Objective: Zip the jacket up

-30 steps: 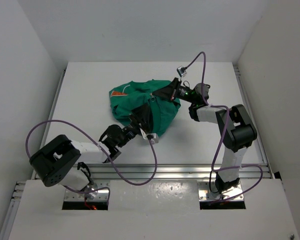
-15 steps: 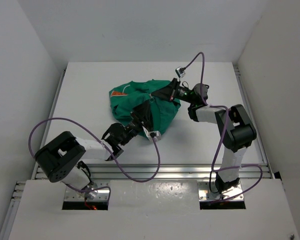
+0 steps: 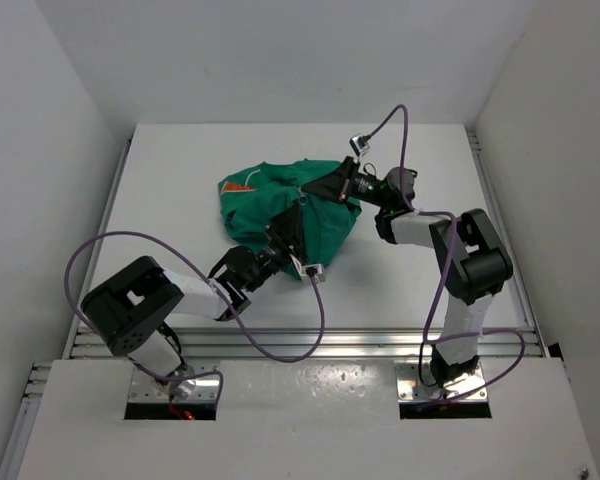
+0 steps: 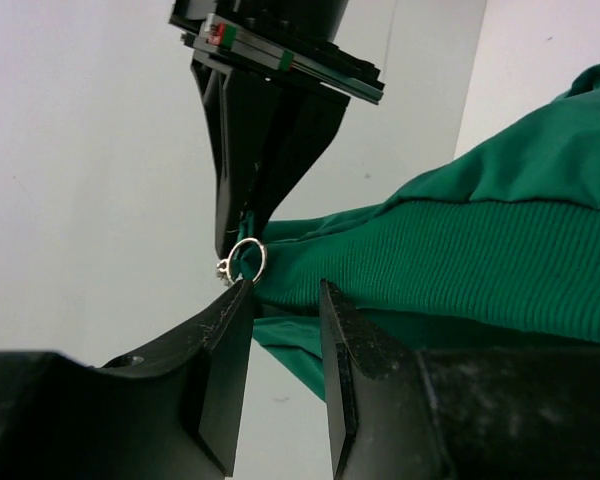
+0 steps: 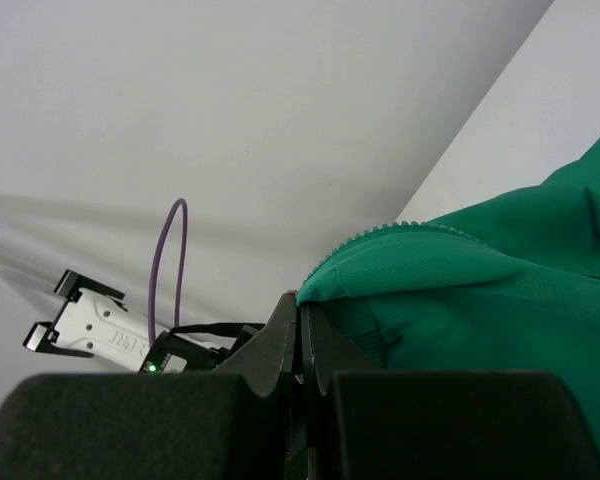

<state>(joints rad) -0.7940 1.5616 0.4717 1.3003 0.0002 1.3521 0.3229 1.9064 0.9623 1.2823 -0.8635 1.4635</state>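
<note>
The green jacket (image 3: 285, 205) lies bunched in the middle of the table, with an orange patch (image 3: 242, 187) on its left side. My right gripper (image 3: 327, 186) is shut on the jacket's edge, where a row of zipper teeth (image 5: 400, 228) runs past its closed tips (image 5: 301, 305). My left gripper (image 3: 292, 226) is over the jacket's middle. Its jaws (image 4: 283, 288) are apart, with the ribbed hem (image 4: 450, 270) just beyond them. A small metal ring (image 4: 246, 260) hangs at the left fingertip, right below the right gripper's pinching tips (image 4: 237, 238).
Purple cables loop from both arms: one (image 3: 280, 350) over the table's near edge, one (image 3: 395, 125) above the right wrist. White walls close in the table (image 3: 180, 160) on three sides. A metal rail (image 3: 330, 340) runs along the front.
The left arm's elbow and forearm have swung to the right and closer to the jacket. Its gripper stays at the hem. The right arm has not moved.
</note>
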